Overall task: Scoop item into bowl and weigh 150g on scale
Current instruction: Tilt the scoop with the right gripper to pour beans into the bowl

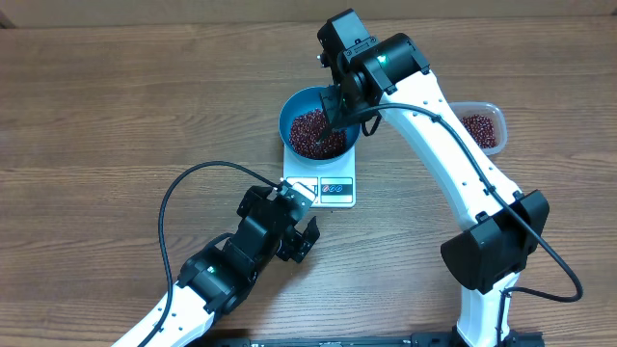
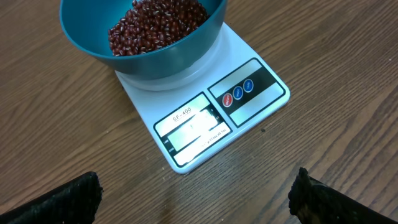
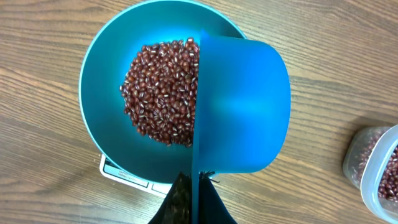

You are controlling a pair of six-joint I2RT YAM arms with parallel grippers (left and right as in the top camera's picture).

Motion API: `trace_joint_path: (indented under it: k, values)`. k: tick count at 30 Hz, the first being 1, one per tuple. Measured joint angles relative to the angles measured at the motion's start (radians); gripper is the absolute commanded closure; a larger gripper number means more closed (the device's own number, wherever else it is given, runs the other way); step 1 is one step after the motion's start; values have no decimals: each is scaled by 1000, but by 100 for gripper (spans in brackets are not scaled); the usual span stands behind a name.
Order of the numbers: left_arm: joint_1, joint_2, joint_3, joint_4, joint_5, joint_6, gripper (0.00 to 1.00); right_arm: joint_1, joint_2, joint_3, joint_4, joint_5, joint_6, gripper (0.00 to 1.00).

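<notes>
The teal bowl stands on the white scale and holds a heap of red-brown beans. My right gripper is shut on the thin handle of a blue scoop. The scoop is turned on its side over the bowl's right half, beside the beans. In the overhead view the right gripper hangs over the bowl's right half. My left gripper is open and empty over bare table, just in front of the scale, whose display faces it. The bowl is at the top of that view.
A clear plastic tub with more beans stands on the table to the right of the bowl, and shows at the right edge of the right wrist view. A black cable loops left of the left arm. Bare wooden table surrounds the scale.
</notes>
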Motion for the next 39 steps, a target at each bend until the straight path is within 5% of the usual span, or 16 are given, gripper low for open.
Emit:
trace_joint_path:
  k: [39]
  values:
    - [0,0,0,0,0,0,0,0,0,0,-36,-32,0,96]
